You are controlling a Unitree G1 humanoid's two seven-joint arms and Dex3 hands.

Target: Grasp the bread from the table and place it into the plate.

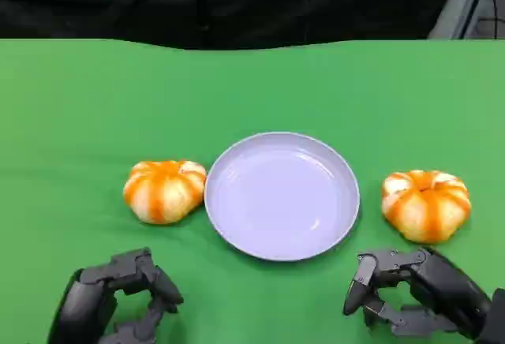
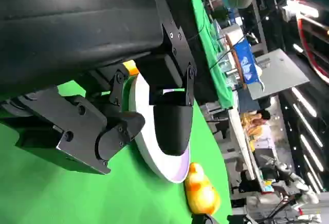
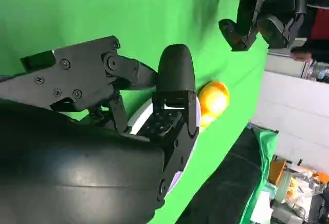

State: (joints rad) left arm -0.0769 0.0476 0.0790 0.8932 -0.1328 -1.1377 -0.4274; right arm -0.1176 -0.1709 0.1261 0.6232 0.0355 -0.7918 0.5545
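Bread: two orange-striped, pumpkin-shaped loaves on the green table (image 1: pixel 79 99), head view. Left loaf (image 1: pixel 164 191) sits left of centre, just beside the plate (image 1: pixel 282 195), possibly touching its rim; right loaf (image 1: pixel 426 205) sits at the right, apart from the plate. Plate pale lavender, round, bare inside, at frame centre. Left hand (image 1: pixel 118 297) at lower left, below the left loaf, fingers curled and nearly closed, holding nothing. Right hand (image 1: pixel 410 293) at lower right, just below the right loaf, fingers nearly closed, holding nothing, not touching the bread. Dark backdrop across the top of the frame. Left wrist view: left hand's black shell and fingers (image 2: pixel 172 126) cover the upper left and centre, nothing in them; plate rim (image 2: pixel 154 160) seen on edge behind them; one loaf (image 2: pixel 201 193) at lower centre beyond the plate, a sliver of orange near the fingers at centre-left. Cluttered room at right, too blurred to tell. Right wrist view: right hand's fingers (image 3: pixel 175 72) at centre, nearly closed, holding nothing; a slice of plate rim (image 3: pixel 197 116) beside them; one loaf (image 3: pixel 213 98) at centre right; the other hand (image 3: pixel 267 13) at upper right over the green cloth.
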